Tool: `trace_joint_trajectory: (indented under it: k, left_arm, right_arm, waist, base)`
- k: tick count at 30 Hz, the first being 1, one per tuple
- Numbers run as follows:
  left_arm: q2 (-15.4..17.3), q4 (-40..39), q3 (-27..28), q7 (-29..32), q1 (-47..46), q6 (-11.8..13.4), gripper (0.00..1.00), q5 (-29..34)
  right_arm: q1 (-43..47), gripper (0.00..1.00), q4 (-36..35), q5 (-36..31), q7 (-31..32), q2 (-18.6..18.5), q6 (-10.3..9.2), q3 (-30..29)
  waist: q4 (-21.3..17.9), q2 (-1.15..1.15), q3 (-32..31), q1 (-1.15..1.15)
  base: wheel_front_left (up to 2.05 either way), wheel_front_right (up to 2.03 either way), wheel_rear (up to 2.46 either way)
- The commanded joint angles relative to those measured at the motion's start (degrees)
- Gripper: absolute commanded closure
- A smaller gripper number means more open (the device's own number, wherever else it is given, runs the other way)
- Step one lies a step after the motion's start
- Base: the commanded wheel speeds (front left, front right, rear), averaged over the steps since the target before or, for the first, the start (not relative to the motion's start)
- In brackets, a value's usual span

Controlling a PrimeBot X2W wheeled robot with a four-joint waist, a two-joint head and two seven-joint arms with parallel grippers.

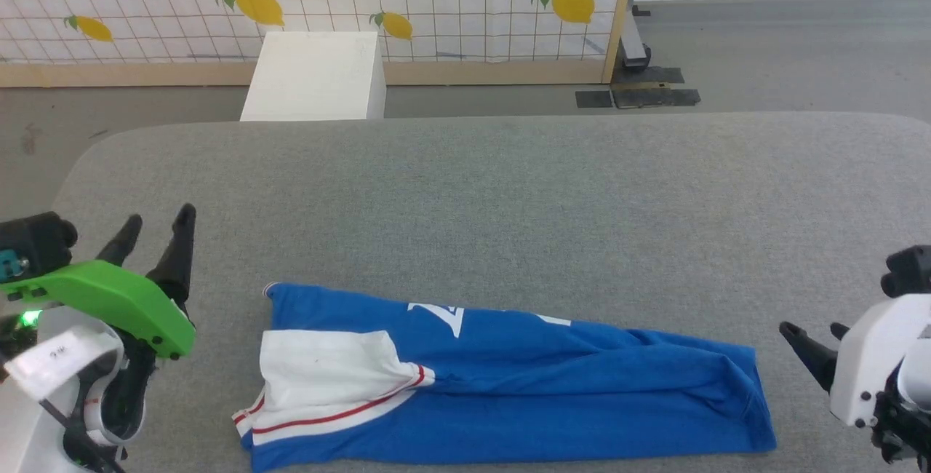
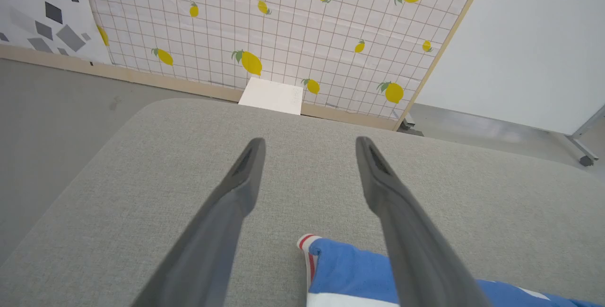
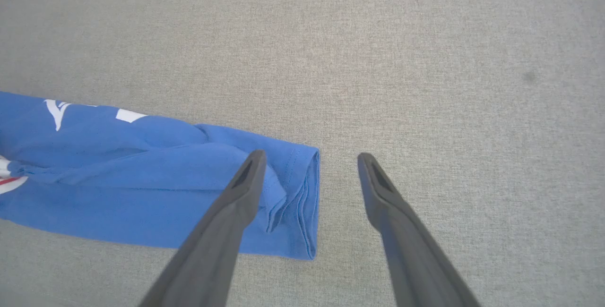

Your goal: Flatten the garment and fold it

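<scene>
While both sets of jaws stand wide open & empty, the garment (image 1: 524,393) lies at 6 o'clock on the bench (image 1: 509,189), a long strip w/ a white sleeve (image 1: 327,371) on top at its 9 o'clock end. L jaws sit just off that end, R jaws just off the hem (image 3: 309,203) at 3 o'clock; neither seems to touch. Lengthwise fold looks done. Next, prob. the cross fold: pinch the hem, carry it toward 9 o'clock, keep layers aligned.
</scene>
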Motion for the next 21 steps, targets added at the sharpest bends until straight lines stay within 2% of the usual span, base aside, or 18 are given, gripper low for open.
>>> trace_joint_trajectory:
  k: [1, 7, 10, 14, 21]
  left_arm:
    - [-0.2, 0.4, 0.0, -2.5, 0.3, -0.8, 0.00, 1.6]
    - [-2.5, 2.3, -0.1, -16.9, 1.3, -2.0, 0.00, 8.2]
    - [-3.6, 3.7, -0.4, -21.2, 1.8, -2.3, 0.00, 10.2]
    - [-5.4, 4.5, -0.1, -23.8, 2.1, -2.1, 0.00, 12.1]
    - [-7.5, 4.8, 1.6, -24.8, 2.0, -2.7, 0.00, 16.0]
  right_arm:
    - [1.2, 0.00, 0.1, -0.5, -0.1, 0.4, -0.08, -0.6]
    - [2.6, 0.00, 2.0, -0.7, 0.7, 0.1, -0.08, -2.1]
    - [2.7, 0.00, 3.4, -0.4, 1.3, -1.1, -0.08, -1.1]
    - [2.0, 0.00, 5.7, 0.7, 1.7, -3.2, -0.08, 1.2]
    - [-0.7, 0.00, 9.5, 2.9, 1.6, -5.2, -0.08, 5.6]
  waist:
    - [0.0, 0.00, 0.2, 0.00]
    - [0.4, 0.00, 2.2, 0.00]
    - [0.4, 0.00, 3.5, 0.00]
    - [0.5, 0.00, 5.3, 0.00]
    - [1.2, 0.00, 8.4, 0.00]
  base:
    - [0.00, 0.00, 0.00]
    - [0.00, 0.00, 0.00]
    - [0.00, 0.00, 0.00]
    - [0.00, 0.00, 0.00]
    - [0.00, 0.00, 0.00]
